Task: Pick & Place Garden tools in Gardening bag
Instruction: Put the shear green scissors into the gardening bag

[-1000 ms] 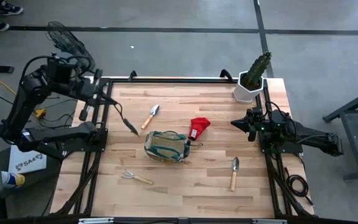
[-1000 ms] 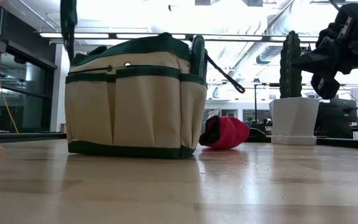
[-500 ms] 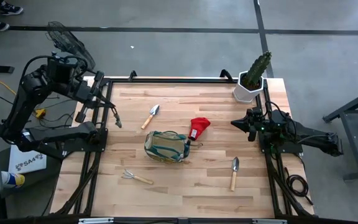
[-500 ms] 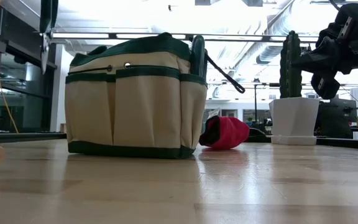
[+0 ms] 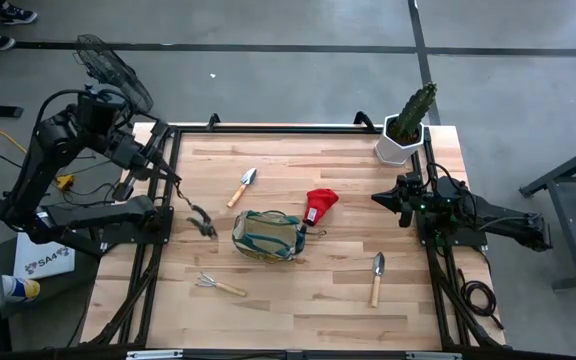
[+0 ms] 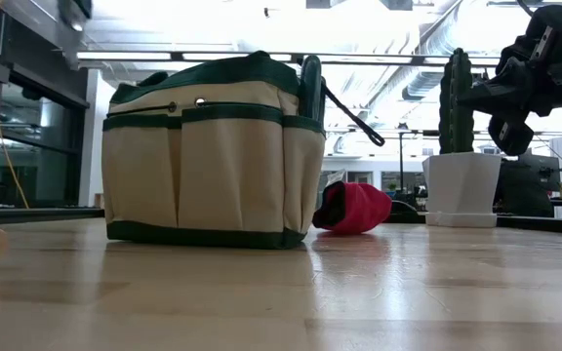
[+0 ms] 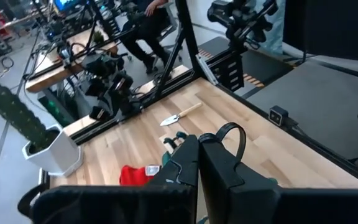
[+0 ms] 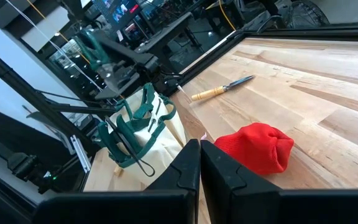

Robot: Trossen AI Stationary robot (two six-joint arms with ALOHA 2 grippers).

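At the table's left edge, the left gripper [image 5: 158,166] has its fingers closed, holding dark shears. Below it hang the shears [image 5: 203,220], long axis slanting toward the bag [image 5: 268,236] (just left of it). The right gripper [image 5: 380,197], fingers together, waits near the cactus [image 5: 413,110].

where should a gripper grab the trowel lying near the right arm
Grip the trowel around its wooden handle, coming straight down from above. It lies flat on the table, blade toward the far edge, handle toward the near edge, with bare wood on both sides for the fingers.
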